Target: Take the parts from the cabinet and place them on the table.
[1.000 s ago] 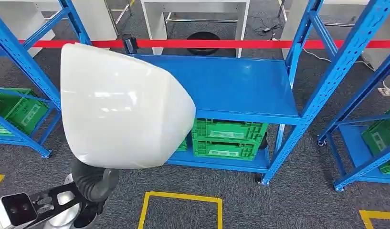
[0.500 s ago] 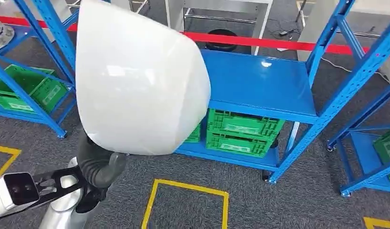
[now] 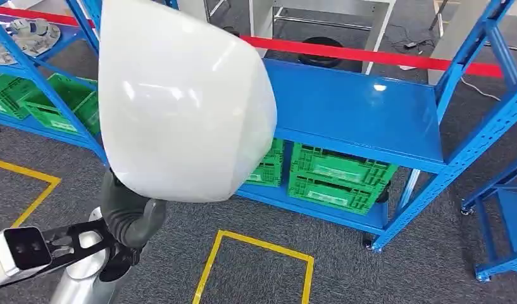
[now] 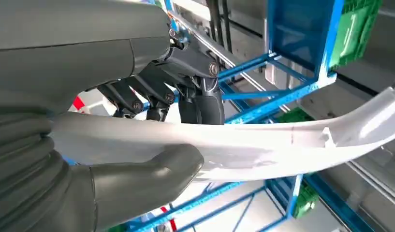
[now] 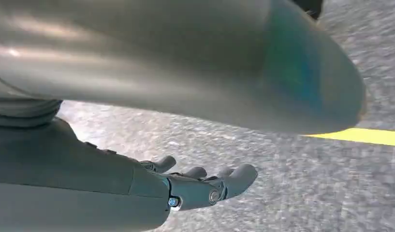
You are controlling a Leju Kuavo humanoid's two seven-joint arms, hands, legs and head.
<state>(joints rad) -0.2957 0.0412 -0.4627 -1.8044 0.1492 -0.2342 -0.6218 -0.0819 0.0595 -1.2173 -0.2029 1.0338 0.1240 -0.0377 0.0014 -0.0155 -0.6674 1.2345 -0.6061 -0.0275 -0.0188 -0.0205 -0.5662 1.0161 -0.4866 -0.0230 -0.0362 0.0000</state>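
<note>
Your left hand is holding the large white curved plastic shell part: in the left wrist view the thick grey thumb lies against one face of the shell's edge and the darker fingers sit against the opposite face, so the thin white rim runs between them and on past the fingertips. From the head view you see the shell raised above the wrist, its glossy rounded face turned to the camera and covering much of the left half of the frame, with the grey ribbed wrist cover just below it. Behind the shell stands the blue metal shelving rack, its upper shelf bare where it shows, and two green slatted plastic crates stacked on the lower shelf. More green crates sit in the neighbouring rack to the left, and grey round metal parts lie on that rack's upper level. A red barrier tape runs across behind the racks, and yellow tape lines mark the grey carpet floor in front. Your right hand hangs over the carpet in the right wrist view, its fingers gently curved, slightly apart and holding nothing.
</note>
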